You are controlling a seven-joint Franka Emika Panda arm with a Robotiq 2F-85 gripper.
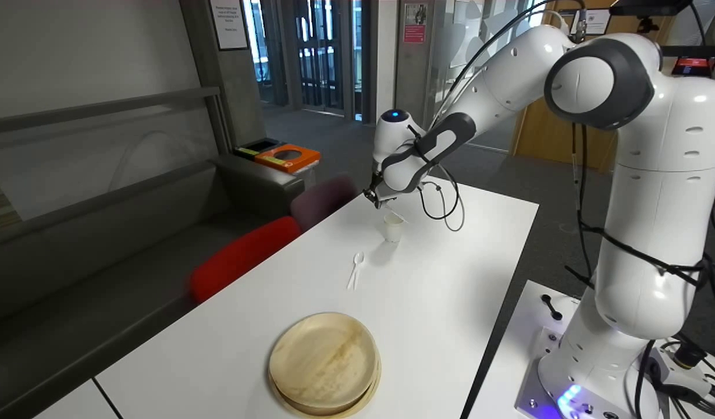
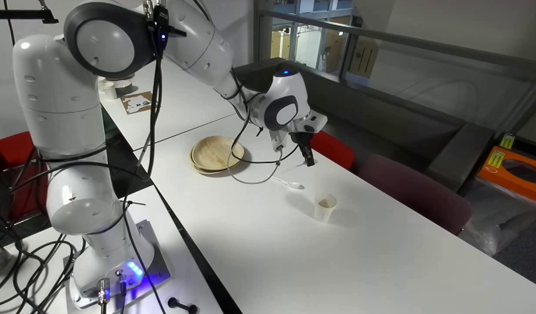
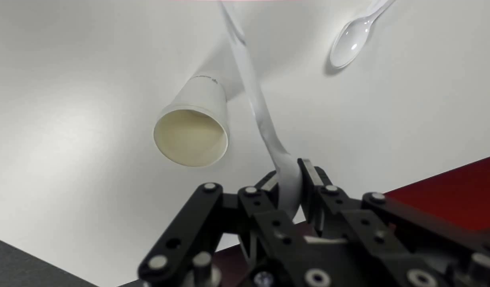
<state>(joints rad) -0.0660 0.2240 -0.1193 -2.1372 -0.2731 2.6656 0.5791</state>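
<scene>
Gripping a long white plastic utensil [image 3: 257,101] by its broader end, the gripper [image 3: 288,177] is closed on it from both sides and holds it above the white surface [image 3: 109,207]. The utensil's slim length slants away from the gripper, and in the wrist view it passes alongside a white cup [image 3: 191,137], with a gap between them. The cup stands upright on the surface, its mouth showing a pale yellow inside. White spoons [image 3: 350,42] lie close together on the surface near the cup. In both exterior views they sit between the cup and a stack of round wooden plates [image 1: 325,361], well apart from the gripper. A red chair [image 1: 246,256] and a purple chair [image 1: 326,201] stand along the surface's edge, with a dark gray sofa [image 1: 124,262] behind them.
</scene>
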